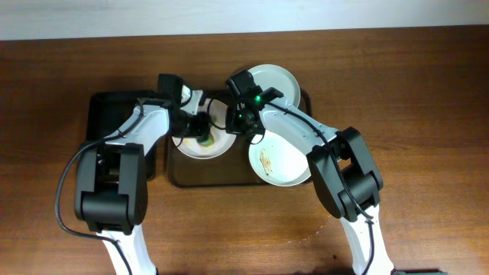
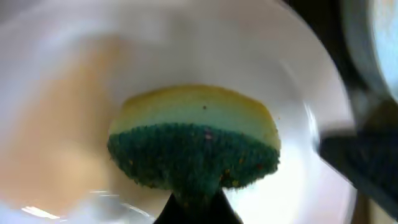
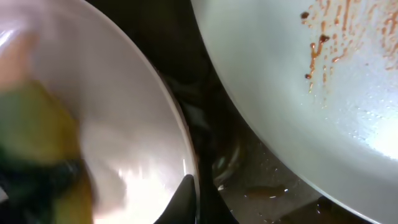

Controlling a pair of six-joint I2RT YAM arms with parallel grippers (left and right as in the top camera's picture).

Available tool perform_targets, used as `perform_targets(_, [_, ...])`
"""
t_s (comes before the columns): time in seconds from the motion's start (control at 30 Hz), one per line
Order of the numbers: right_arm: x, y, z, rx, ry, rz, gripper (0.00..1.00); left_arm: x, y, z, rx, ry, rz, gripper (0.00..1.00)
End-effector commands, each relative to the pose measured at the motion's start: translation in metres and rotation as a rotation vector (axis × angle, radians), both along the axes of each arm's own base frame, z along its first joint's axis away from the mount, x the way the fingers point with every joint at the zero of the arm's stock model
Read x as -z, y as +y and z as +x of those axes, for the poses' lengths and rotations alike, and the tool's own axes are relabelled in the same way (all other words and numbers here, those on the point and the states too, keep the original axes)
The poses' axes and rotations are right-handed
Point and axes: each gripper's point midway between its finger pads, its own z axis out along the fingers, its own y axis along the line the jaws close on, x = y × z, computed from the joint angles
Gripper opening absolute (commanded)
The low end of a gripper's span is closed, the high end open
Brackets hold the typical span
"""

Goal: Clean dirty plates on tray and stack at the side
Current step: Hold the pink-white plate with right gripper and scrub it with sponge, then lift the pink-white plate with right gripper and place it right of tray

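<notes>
Three white plates lie on the brown tray (image 1: pixel 229 177): a left plate (image 1: pixel 218 145), a clean far plate (image 1: pixel 279 78) and a near right plate (image 1: pixel 284 164) with brown-orange smears (image 3: pixel 323 37). My left gripper (image 1: pixel 200 136) is shut on a yellow and green sponge (image 2: pixel 196 146), its yellow side facing the left plate (image 2: pixel 186 50). My right gripper (image 1: pixel 241 122) is shut on that plate's right rim (image 3: pixel 180 155); one finger lies on the inside of the rim.
A smaller black tray (image 1: pixel 114 114) lies left of the brown tray, under my left arm. The brown tray floor (image 3: pixel 267 186) between the plates is wet. Brown wooden table (image 1: pixel 428 92) lies all round.
</notes>
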Motion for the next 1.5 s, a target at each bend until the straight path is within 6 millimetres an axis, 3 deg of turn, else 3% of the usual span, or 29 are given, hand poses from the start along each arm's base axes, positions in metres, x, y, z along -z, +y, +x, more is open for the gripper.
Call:
perform_targets(0.0, [0.003, 0.002, 0.000, -0.009, 0.006, 0.008, 0.04, 0.034, 0.097, 0.021, -0.342, -0.045, 0.420, 0.01])
perform_targets(0.07, [0.003, 0.002, 0.000, -0.009, 0.005, 0.008, 0.04, 0.031, 0.122, 0.019, -0.403, -0.054, 0.550, 0.01])
perform_targets(0.13, [0.003, 0.002, 0.000, -0.009, 0.005, 0.008, 0.04, 0.040, 0.115, -0.006, -0.341, 0.054, 0.538, 0.01])
perform_targets(0.2, [0.003, 0.002, 0.000, -0.009, 0.005, 0.008, 0.04, 0.049, 0.076, -0.040, -0.164, 0.205, 0.350, 0.01])
perform_targets(0.27, [0.003, 0.003, 0.000, -0.010, 0.006, 0.008, 0.04, 0.042, 0.031, -0.065, -0.020, 0.298, 0.099, 0.01])
perform_targets(0.3, [0.003, 0.003, 0.000, -0.010, 0.007, 0.008, 0.04, 0.032, 0.007, -0.068, 0.045, 0.299, -0.041, 0.01])
perform_targets(0.37, [0.003, 0.003, 0.000, -0.010, 0.007, 0.008, 0.04, 0.023, -0.009, -0.061, 0.069, 0.261, -0.147, 0.01])
perform_targets(0.4, [0.003, 0.002, 0.000, -0.010, 0.007, 0.008, 0.04, 0.021, -0.011, -0.047, 0.075, 0.201, -0.156, 0.01])
perform_targets(0.47, [0.003, 0.002, 0.000, -0.010, 0.007, 0.007, 0.04, 0.025, 0.002, -0.021, 0.011, 0.111, -0.090, 0.01])
perform_targets(0.57, [0.003, 0.002, 0.000, -0.010, 0.007, 0.008, 0.04, 0.034, 0.065, 0.018, -0.288, 0.010, 0.171, 0.01])
perform_targets(0.63, [0.003, 0.002, 0.000, -0.009, 0.007, 0.007, 0.04, 0.038, 0.101, 0.014, -0.474, 0.030, 0.327, 0.01])
perform_targets(0.7, [0.003, 0.002, 0.000, -0.009, 0.007, 0.008, 0.04, 0.043, 0.102, -0.005, -0.478, 0.110, 0.351, 0.01])
perform_targets(0.77, [0.003, 0.002, 0.000, -0.009, 0.007, 0.008, 0.04, 0.048, 0.086, -0.030, -0.428, 0.228, 0.284, 0.01])
perform_targets(0.8, [0.003, 0.002, -0.001, -0.010, 0.010, 0.007, 0.04, 0.047, 0.068, -0.043, -0.353, 0.289, 0.201, 0.01])
perform_targets(0.83, [0.004, 0.002, -0.002, -0.011, 0.016, 0.007, 0.04, 0.039, 0.035, -0.056, -0.229, 0.349, 0.025, 0.01])
perform_targets(0.9, [0.003, 0.004, -0.005, -0.017, 0.029, 0.017, 0.04, 0.007, -0.014, -0.059, -0.076, 0.361, -0.282, 0.01])
perform_targets(0.97, [0.003, 0.006, -0.007, -0.025, 0.039, 0.034, 0.04, -0.018, -0.025, -0.043, -0.046, 0.321, -0.407, 0.01])
perform_targets(1.03, [0.002, 0.009, -0.009, -0.031, 0.048, 0.047, 0.04, -0.048, -0.007, -0.007, -0.075, 0.226, -0.430, 0.01])
perform_targets(1.1, [0.002, 0.009, -0.009, -0.031, 0.048, 0.048, 0.05, -0.080, 0.029, 0.028, -0.136, 0.124, -0.391, 0.01])
perform_targets(1.17, [0.002, 0.009, -0.009, -0.030, 0.048, 0.048, 0.24, -0.102, 0.052, 0.045, -0.176, 0.070, -0.363, 0.01])
perform_targets(1.23, [0.004, 0.009, -0.006, -0.027, 0.034, 0.045, 0.29, -0.125, 0.070, 0.058, -0.200, 0.016, -0.363, 0.01])
perform_targets(1.3, [0.017, 0.009, -0.006, -0.026, 0.046, 0.038, 0.28, -0.127, 0.073, 0.060, -0.205, 0.008, -0.361, 0.01])
perform_targets(1.37, [0.020, 0.011, -0.009, -0.033, 0.061, 0.050, 0.04, -0.118, 0.082, 0.058, -0.233, 0.023, -0.290, 0.01])
perform_targets(1.4, [0.017, 0.013, -0.008, -0.039, 0.059, 0.065, 0.04, -0.115, 0.084, 0.056, -0.241, 0.035, -0.270, 0.01])
perform_targets(1.47, [-0.010, 0.020, -0.001, -0.110, 0.010, 0.117, 0.04, -0.104, 0.093, 0.046, -0.271, 0.084, -0.186, 0.01])
